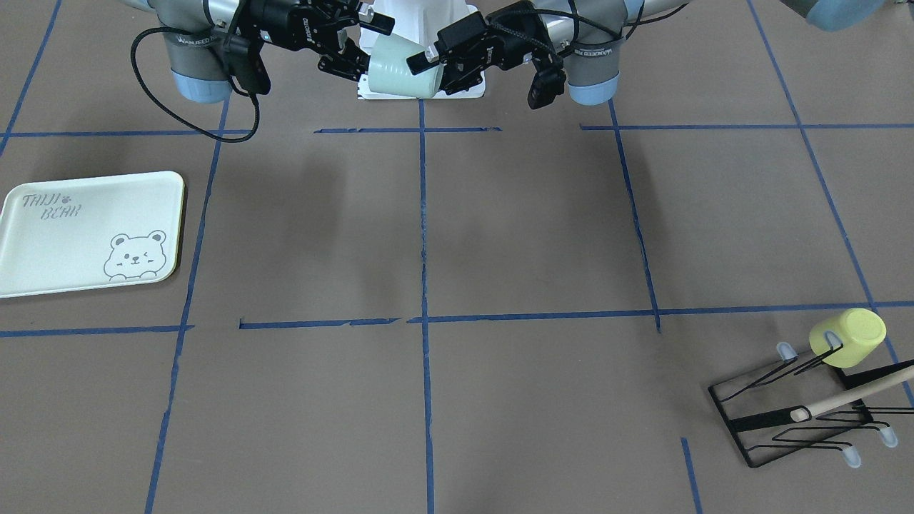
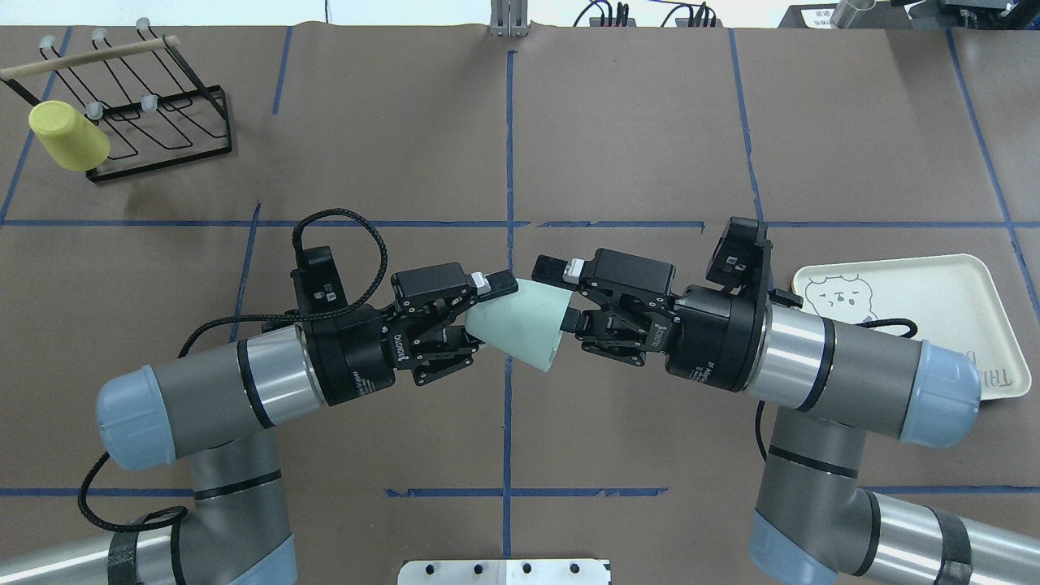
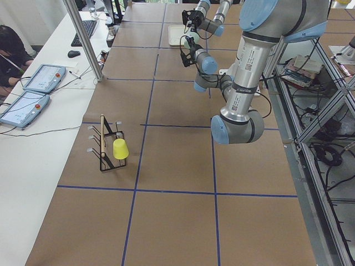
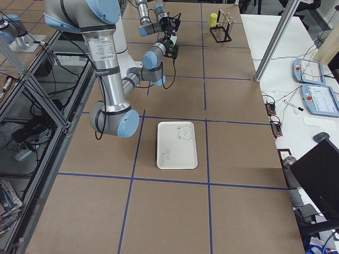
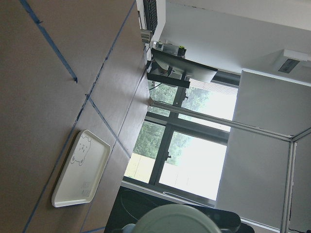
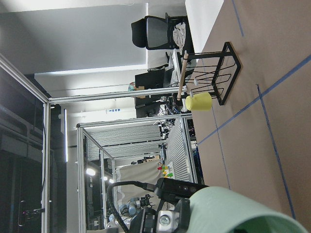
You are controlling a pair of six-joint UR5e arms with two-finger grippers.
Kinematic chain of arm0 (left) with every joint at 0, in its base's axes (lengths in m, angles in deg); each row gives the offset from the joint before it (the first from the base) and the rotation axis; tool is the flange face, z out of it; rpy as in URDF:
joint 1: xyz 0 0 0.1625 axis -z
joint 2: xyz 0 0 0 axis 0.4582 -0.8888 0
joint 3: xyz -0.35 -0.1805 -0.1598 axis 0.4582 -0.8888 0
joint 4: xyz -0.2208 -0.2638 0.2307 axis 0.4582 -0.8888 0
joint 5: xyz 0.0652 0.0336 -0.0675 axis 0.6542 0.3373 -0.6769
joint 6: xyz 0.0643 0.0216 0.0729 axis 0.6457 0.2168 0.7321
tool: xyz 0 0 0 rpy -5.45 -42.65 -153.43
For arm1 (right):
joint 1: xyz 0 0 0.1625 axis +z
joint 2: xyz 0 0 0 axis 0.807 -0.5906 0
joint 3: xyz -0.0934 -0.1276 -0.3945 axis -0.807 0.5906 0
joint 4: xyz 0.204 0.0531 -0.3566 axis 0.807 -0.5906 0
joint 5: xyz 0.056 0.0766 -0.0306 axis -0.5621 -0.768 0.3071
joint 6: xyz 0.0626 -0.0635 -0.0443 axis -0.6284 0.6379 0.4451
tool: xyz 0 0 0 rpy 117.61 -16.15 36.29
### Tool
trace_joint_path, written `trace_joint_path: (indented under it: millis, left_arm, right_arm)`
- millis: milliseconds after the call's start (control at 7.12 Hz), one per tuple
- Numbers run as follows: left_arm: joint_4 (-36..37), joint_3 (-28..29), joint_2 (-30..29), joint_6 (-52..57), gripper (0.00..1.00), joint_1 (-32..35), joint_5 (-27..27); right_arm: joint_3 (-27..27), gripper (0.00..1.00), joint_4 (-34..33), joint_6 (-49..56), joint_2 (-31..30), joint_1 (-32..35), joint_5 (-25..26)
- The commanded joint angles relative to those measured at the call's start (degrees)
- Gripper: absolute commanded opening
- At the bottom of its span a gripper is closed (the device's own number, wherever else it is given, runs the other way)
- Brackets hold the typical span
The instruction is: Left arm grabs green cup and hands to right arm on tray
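Note:
The green cup (image 2: pixel 520 321) lies on its side in the air between both grippers, over the table's near middle. It also shows in the front view (image 1: pixel 396 68). My left gripper (image 2: pixel 487 305) is shut on the cup's narrow base end. My right gripper (image 2: pixel 556 296) is open, and its fingers straddle the cup's wide rim end with a gap showing. The tray (image 2: pixel 934 301) with the bear drawing lies flat on the table to the right, partly hidden by my right arm. It holds nothing (image 1: pixel 64 243). The right wrist view shows the cup's wall (image 6: pixel 243 213).
A yellow cup (image 2: pixel 69 136) hangs on a black wire rack (image 2: pixel 154 122) with a wooden rod at the table's far left corner. Blue tape lines cross the brown table. The robot's white base plate (image 2: pixel 504 571) is at the near edge.

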State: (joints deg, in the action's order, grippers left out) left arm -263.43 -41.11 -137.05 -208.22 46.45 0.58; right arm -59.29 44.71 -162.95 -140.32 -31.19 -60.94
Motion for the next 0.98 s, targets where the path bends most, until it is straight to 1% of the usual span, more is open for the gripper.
trace_joint_path:
  millis: [0, 141, 562, 703, 843]
  left_arm:
    - [0.0, -0.44, 0.09, 0.0, 0.43, -0.02, 0.0]
    - [0.0, -0.53, 0.09, 0.0, 0.43, -0.02, 0.0]
    - [0.0, -0.44, 0.18, 0.09, 0.43, -0.02, 0.0]
    - [0.0, -0.44, 0.18, 0.09, 0.43, -0.02, 0.0]
    - [0.0, -0.44, 0.18, 0.09, 0.43, -0.02, 0.0]
  right_arm:
    - [0.0, 0.55, 0.07, 0.01, 0.0, -0.02, -0.03]
    - [0.0, 0.48, -0.02, 0.01, -0.09, -0.02, -0.03]
    - [0.09, 0.44, -0.02, 0.45, -0.18, -0.19, -0.03]
    - [0.17, 0.39, -0.02, 0.45, -0.18, -0.28, -0.12]
    - [0.26, 0.37, -0.02, 0.54, -0.18, -0.37, -0.12]
